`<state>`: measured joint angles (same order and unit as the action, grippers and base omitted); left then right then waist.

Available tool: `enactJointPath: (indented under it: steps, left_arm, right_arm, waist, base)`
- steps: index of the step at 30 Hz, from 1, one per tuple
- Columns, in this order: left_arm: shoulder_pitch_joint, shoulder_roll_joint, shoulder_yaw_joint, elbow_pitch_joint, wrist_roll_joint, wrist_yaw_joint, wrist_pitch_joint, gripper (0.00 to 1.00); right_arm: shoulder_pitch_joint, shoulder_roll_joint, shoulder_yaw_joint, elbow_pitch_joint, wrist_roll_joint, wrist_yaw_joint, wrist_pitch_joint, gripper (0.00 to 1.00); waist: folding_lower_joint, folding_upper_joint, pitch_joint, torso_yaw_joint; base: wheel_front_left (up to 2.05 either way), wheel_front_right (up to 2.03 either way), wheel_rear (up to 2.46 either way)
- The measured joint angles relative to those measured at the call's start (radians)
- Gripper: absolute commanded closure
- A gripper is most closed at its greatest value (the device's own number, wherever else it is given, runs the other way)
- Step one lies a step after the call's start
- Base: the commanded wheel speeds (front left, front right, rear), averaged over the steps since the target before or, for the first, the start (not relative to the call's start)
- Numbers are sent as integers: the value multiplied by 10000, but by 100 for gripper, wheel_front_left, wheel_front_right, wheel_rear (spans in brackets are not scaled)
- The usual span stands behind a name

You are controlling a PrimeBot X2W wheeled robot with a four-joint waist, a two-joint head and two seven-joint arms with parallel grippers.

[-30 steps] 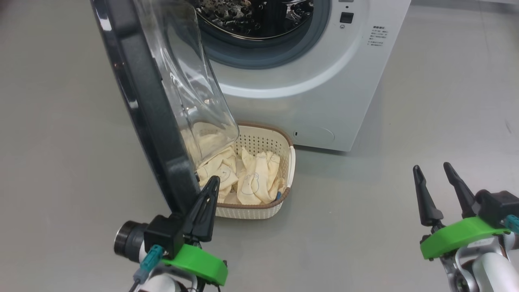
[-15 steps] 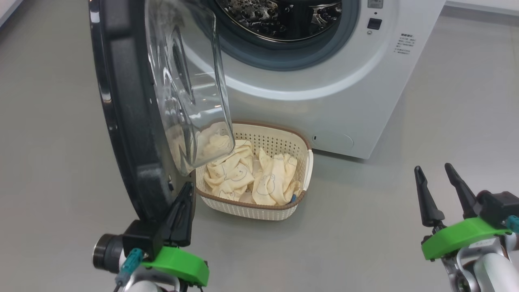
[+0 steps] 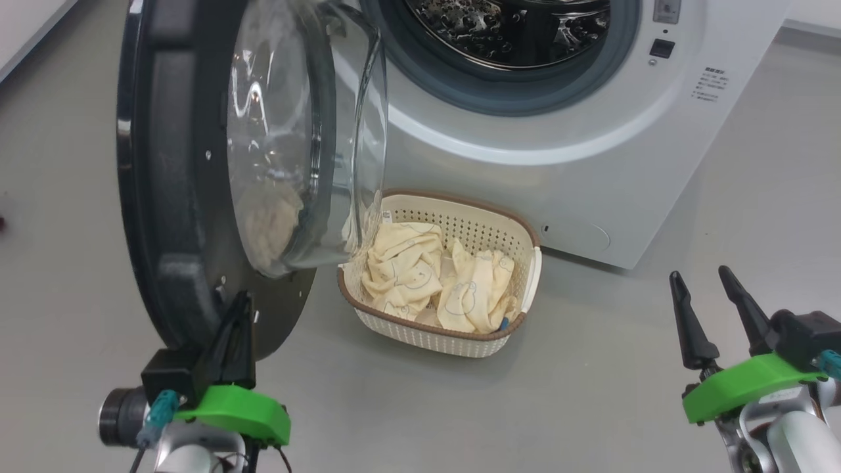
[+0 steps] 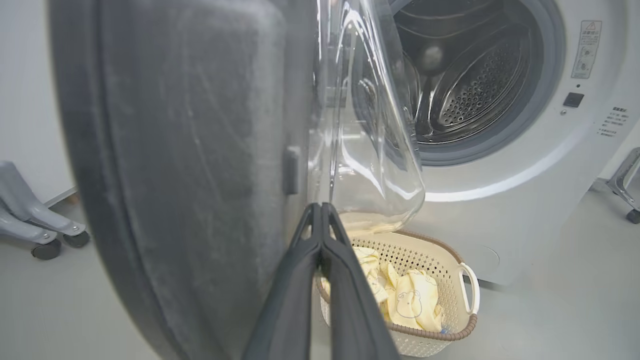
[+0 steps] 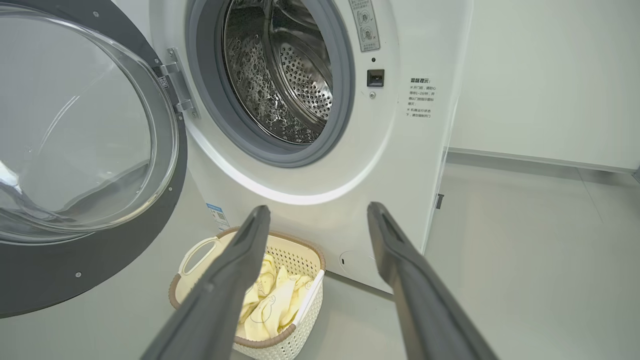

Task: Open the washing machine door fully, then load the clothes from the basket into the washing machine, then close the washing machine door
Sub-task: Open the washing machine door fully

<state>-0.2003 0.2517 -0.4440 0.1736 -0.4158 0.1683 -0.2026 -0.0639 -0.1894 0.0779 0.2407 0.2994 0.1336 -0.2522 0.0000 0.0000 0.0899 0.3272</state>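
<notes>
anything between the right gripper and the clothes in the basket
Nothing visible does: bare floor lies between the right gripper and the clothes in the basket. The washing machine door hangs left of the basket.

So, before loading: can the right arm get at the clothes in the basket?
Probably yes: the right gripper is open, bare floor lies between it and the basket, and the door leaves the clothes uncovered on that side.

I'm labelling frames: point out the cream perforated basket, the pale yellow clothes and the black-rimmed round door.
cream perforated plastic basket (image 3: 427,340): head view, near perforated wall.
pale yellow cloth clothes (image 3: 401,259): head view, left crumpled bundle.
round black-rimmed glass door (image 3: 164,197): head view, wide black rim.
</notes>
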Motion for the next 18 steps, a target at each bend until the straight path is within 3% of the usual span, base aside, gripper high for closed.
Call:
enactJointPath:
  steps: [18]
  left_arm:
    - [-1105, 506, 1975, 1764, -941, 102, -351, 100]
  right_arm:
    - [-468, -675, 510, 33, 81, 0, 2, 0]
  waist:
    - [0, 0, 883, 110]
  base:
    - [0, 0, 0]
